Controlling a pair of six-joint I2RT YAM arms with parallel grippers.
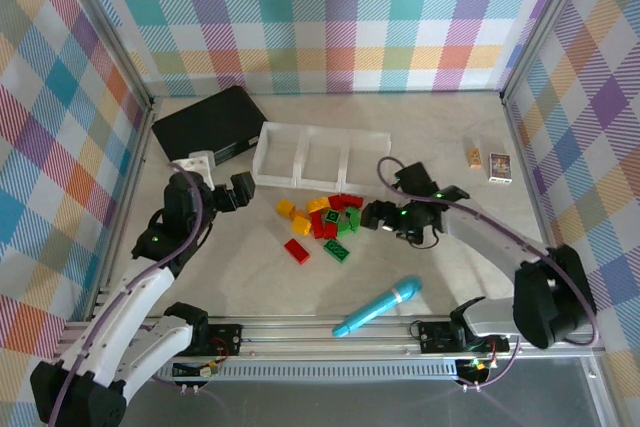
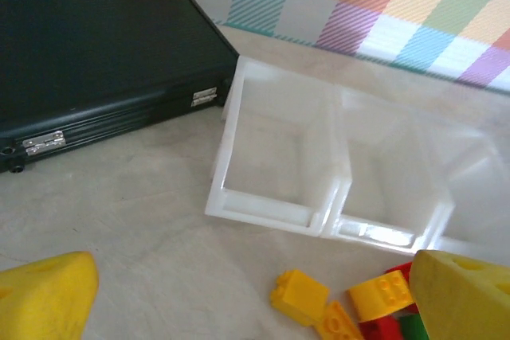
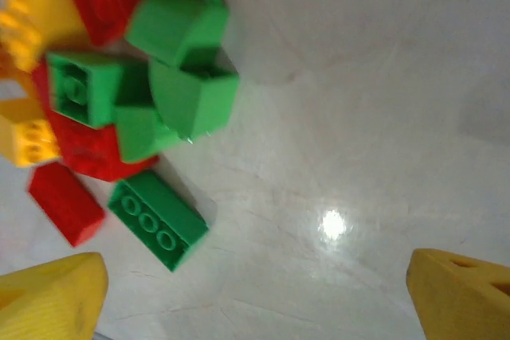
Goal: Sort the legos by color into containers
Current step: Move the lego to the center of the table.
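The legos (image 1: 325,219) lie in a loose red, yellow and green heap on the table just in front of the white tray (image 1: 320,154), whose three containers hold nothing. My left gripper (image 1: 232,192) hovers left of the heap, open; its yellow fingertips (image 2: 40,296) frame a yellow brick (image 2: 299,296) and the tray's left compartment wall (image 2: 271,212). My right gripper (image 1: 378,215) is at the heap's right edge, open over bare table (image 3: 255,300). A dark green brick (image 3: 158,219), light green bricks (image 3: 183,61) and a red brick (image 3: 65,201) lie to its left.
A flat black case (image 1: 210,125) lies at the back left, touching the tray's left end (image 2: 96,61). A long blue stick (image 1: 378,307) rests near the front rail. Two small cards (image 1: 488,161) sit at the back right. Checked walls enclose the table.
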